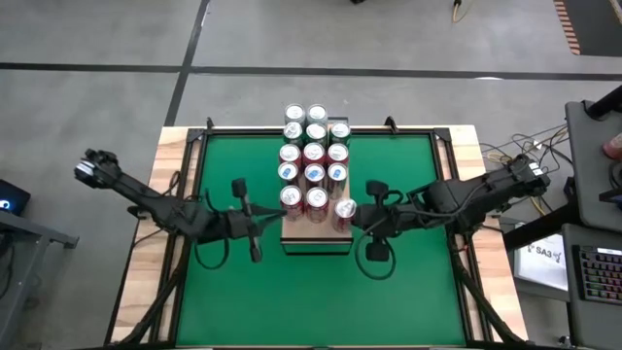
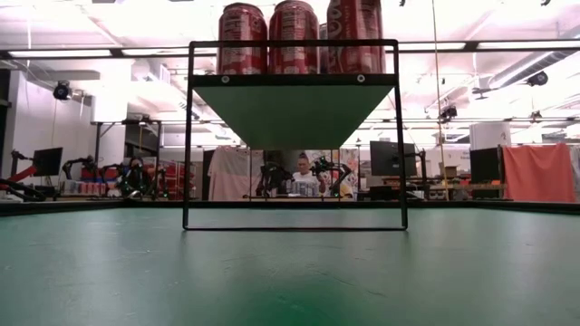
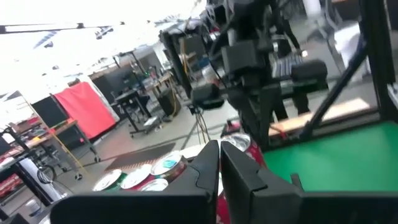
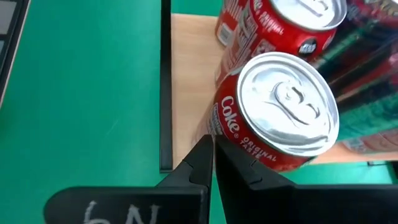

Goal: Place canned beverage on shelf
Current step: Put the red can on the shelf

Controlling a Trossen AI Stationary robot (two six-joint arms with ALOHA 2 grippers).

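Overhead ceiling strip lights [image 2: 82, 52] are lighting the scene brightly and evenly. In the left wrist view the background is washing out to white and motion blur is smearing the equipment. The cola can [image 4: 280, 112] lid is catching soft glare. The green bench [image 2: 290, 272] surface is blurring in the low view's foreground. Shadows are staying faint.

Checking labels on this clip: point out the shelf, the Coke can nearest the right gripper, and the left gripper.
shelf [image 1: 316, 236]: high view, bare board.
Coke can [image 4: 289, 102]: right wrist view, lid.
left gripper [image 1: 249, 220]: high view, between fingertips.
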